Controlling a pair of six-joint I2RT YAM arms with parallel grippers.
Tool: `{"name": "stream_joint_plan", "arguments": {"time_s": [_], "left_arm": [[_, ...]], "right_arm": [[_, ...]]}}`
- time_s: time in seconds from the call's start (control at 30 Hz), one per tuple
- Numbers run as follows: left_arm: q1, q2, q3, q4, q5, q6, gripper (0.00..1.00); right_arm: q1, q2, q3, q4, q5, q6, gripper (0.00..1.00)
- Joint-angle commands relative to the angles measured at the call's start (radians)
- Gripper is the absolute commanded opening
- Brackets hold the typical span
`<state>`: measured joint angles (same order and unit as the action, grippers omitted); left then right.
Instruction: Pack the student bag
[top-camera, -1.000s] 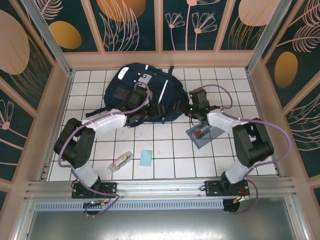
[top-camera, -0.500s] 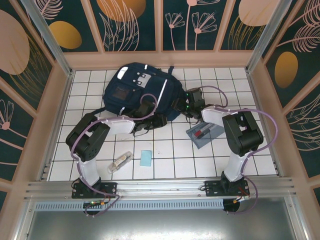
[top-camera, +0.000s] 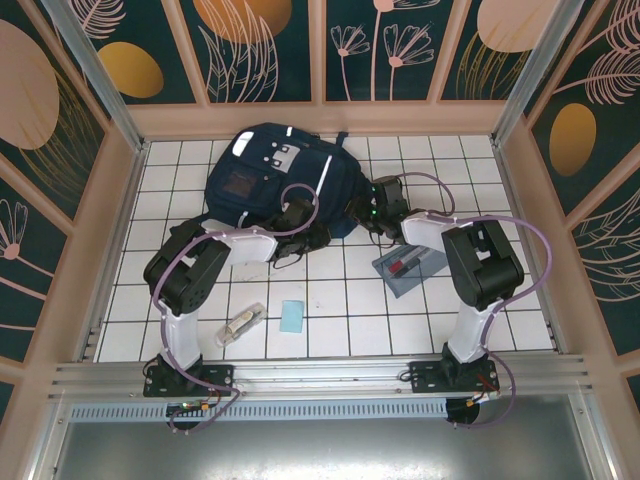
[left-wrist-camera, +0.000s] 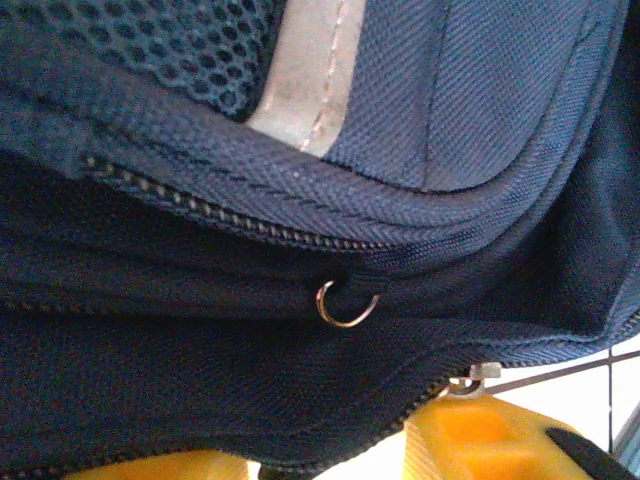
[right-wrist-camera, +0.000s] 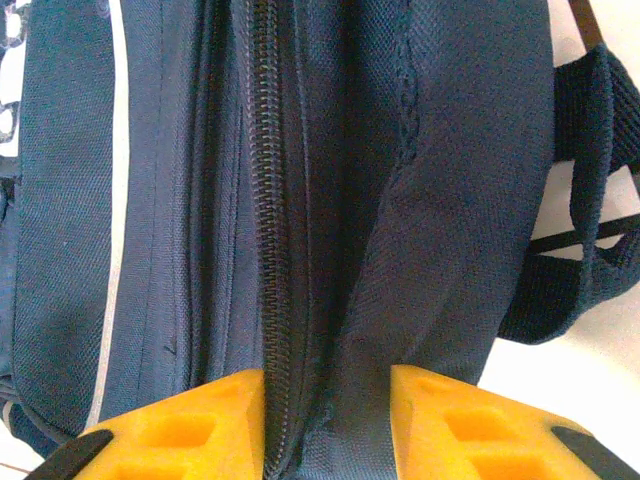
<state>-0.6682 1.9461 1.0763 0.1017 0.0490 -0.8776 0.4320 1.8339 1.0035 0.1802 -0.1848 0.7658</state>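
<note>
At the white tiled table's (top-camera: 330, 292) far side, a large dark navy fabric student bag (top-camera: 265, 180) lies flat; the right gripper (right-wrist-camera: 325, 385) is closing on a fold beside its black zip (right-wrist-camera: 270, 200), likely to open it for packing, while the left gripper's (left-wrist-camera: 335, 455) hold on the hem is unclear.

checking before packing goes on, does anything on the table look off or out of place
Nothing is spilled or damaged. The backpack lies flat at the far side, and its zip is closed where the right gripper is closing on a fold of fabric. The one odd thing is the flat grey pouch, which sits askew to the tile lines.
</note>
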Motion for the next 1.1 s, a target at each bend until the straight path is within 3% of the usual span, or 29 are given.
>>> {"name": "stream_joint_plan", "arguments": {"time_s": [0.0, 0.13, 0.4, 0.6, 0.7, 0.77, 1.07], "left_arm": [[0.004, 0.034, 0.039, 0.056, -0.084, -0.005, 0.34], [0.003, 0.053, 0.067, 0.044, -0.091, 0.006, 0.29], [0.002, 0.006, 0.048, 0.017, -0.056, 0.062, 0.00], [0.003, -0.039, 0.006, -0.028, 0.015, 0.109, 0.00], [0.004, -0.079, -0.038, -0.073, 0.012, 0.140, 0.00], [0.009, -0.104, -0.069, -0.111, -0.008, 0.159, 0.00], [0.105, -0.168, -0.223, -0.143, 0.002, 0.169, 0.00]], "right_arm": [[0.024, 0.026, 0.003, -0.011, -0.036, 0.013, 0.35], [0.026, 0.028, -0.003, -0.010, -0.042, 0.018, 0.34], [0.022, 0.038, 0.015, -0.019, -0.028, 0.010, 0.32], [0.019, 0.051, 0.041, -0.041, 0.035, -0.006, 0.26], [0.011, 0.064, 0.052, -0.049, 0.083, -0.008, 0.15], [0.008, 0.074, 0.060, -0.053, 0.113, -0.008, 0.01], [-0.012, 0.087, 0.093, -0.076, 0.176, -0.026, 0.00]]}}
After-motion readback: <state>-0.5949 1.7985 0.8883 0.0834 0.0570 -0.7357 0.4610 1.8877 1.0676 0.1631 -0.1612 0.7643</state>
